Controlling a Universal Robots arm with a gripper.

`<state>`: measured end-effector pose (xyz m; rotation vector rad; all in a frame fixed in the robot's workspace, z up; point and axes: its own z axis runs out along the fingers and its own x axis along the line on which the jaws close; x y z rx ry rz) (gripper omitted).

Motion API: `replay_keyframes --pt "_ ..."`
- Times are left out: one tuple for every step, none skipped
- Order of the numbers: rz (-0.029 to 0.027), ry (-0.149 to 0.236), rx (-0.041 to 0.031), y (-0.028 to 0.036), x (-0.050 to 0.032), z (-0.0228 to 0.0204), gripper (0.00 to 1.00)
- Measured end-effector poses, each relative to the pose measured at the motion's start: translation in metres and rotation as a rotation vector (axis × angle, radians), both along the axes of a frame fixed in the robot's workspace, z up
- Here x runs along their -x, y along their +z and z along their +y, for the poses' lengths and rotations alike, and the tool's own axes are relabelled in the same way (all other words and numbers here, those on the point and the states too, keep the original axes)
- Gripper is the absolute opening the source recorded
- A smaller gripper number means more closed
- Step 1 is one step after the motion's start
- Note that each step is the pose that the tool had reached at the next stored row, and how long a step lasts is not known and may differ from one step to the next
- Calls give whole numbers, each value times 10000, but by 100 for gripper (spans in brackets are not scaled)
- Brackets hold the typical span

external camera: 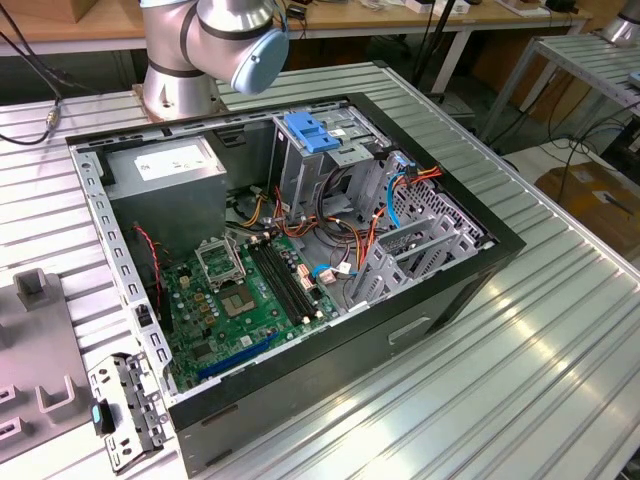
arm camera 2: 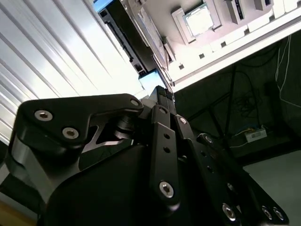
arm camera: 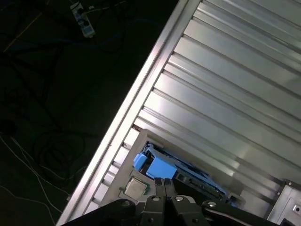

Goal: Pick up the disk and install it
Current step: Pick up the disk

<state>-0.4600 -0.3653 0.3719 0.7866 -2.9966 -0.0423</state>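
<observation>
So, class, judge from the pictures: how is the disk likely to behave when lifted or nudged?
The disk lies flat in a grey holder, so it seems unlikely to roll or tip. Its blue frame looks like plastic, perhaps yielding slightly under a squeeze. The flat slab itself is probably stiff and rather heavy for its size.

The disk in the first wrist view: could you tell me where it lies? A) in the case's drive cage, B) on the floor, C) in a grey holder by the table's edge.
C: the disk in its blue carrier lies in the grey holder at the edge of the table, near the pincer.
</observation>
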Motion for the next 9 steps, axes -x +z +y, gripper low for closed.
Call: replay_keyframes --pt "1 179 1 -1 0 0 11" --pt "2 363 1 -1 0 0 11" --pt "3 564 2 -1 0 1 11" --pt "2 815 1 -2 0 1 11" --pt "3 1000 2 -1 0 1 11" --pt "3 1234 1 -2 0 1 11" --pt "3 1425 2 -2 0 1 11" --pt "3 1735 1 -2 0 1 11" --pt "2 2156 2 -3 0 1 11"
